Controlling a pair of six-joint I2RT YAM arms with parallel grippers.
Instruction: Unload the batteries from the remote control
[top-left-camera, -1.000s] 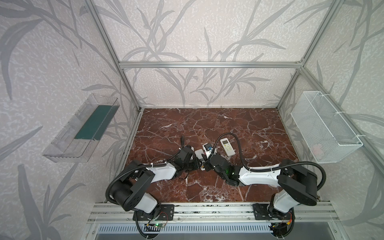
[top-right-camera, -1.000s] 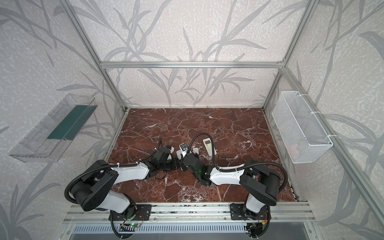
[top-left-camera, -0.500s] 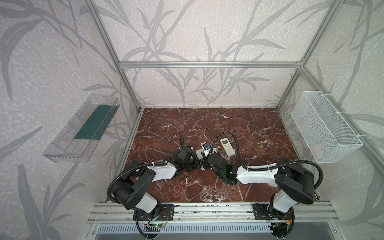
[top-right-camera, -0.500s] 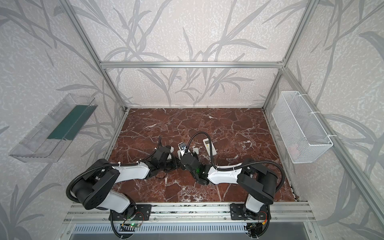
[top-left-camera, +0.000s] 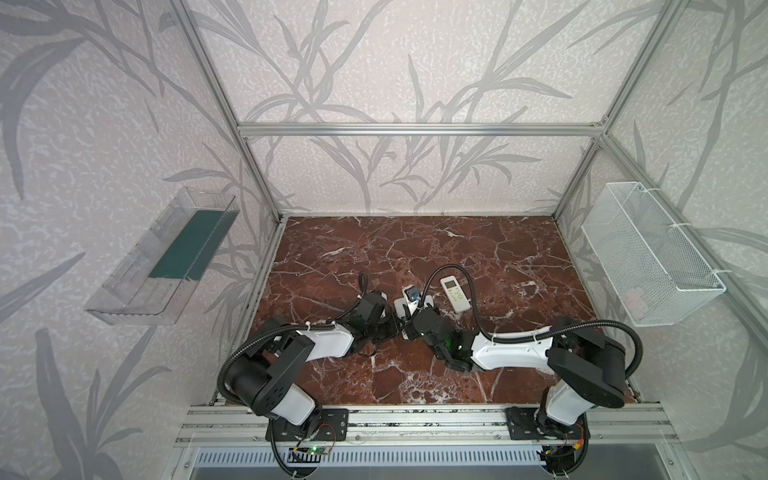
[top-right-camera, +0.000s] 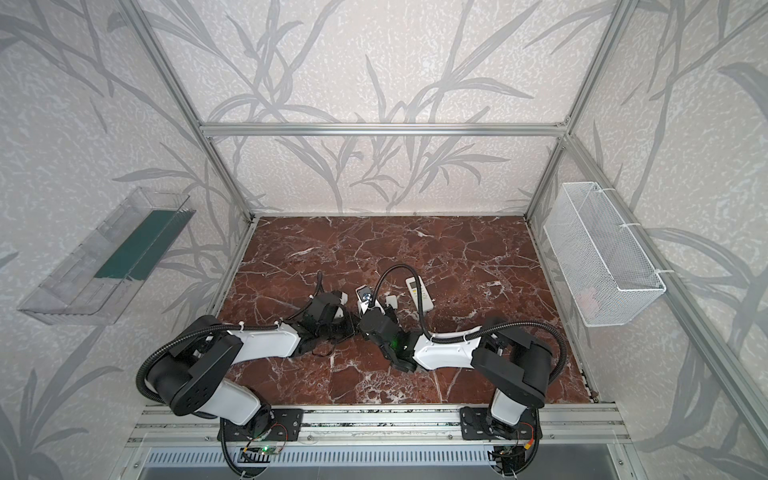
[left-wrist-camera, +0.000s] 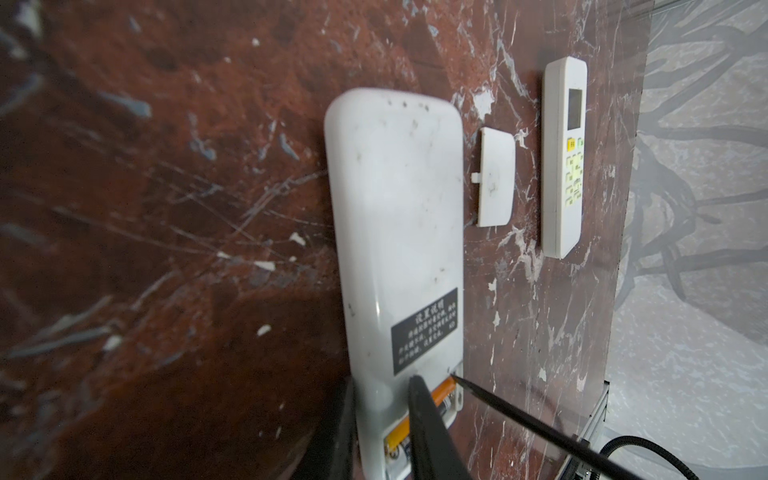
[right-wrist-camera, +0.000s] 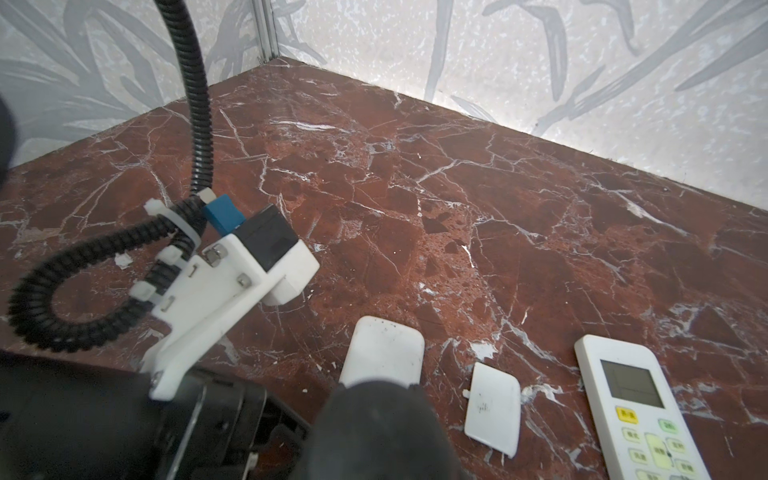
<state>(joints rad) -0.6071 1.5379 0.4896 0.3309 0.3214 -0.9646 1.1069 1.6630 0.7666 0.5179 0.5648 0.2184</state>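
Count for you | remotes: you have 2, a face-down remote (left-wrist-camera: 395, 216) and a face-up remote (left-wrist-camera: 563, 158) | loose white cover (left-wrist-camera: 496, 178): 1 | yellow-orange batteries (left-wrist-camera: 443, 390): you see 2 | thin dark rod (left-wrist-camera: 519, 417): 1 | clear wall tray (top-left-camera: 124, 307): 1 | wire basket (top-left-camera: 648, 257): 1 | robot arms: 2, left arm (top-left-camera: 324, 345) and right arm (top-left-camera: 511, 353)

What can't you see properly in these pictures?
- Batteries: left wrist view, partly covered by a finger of the left hand and cut off by the picture's edge.
- Face-down remote: right wrist view, its near end is behind the blurry right hand.
- In both top views the hands cover most of that remote; batteries don't show.
- Wire basket: something pinkish inside, too small to name.
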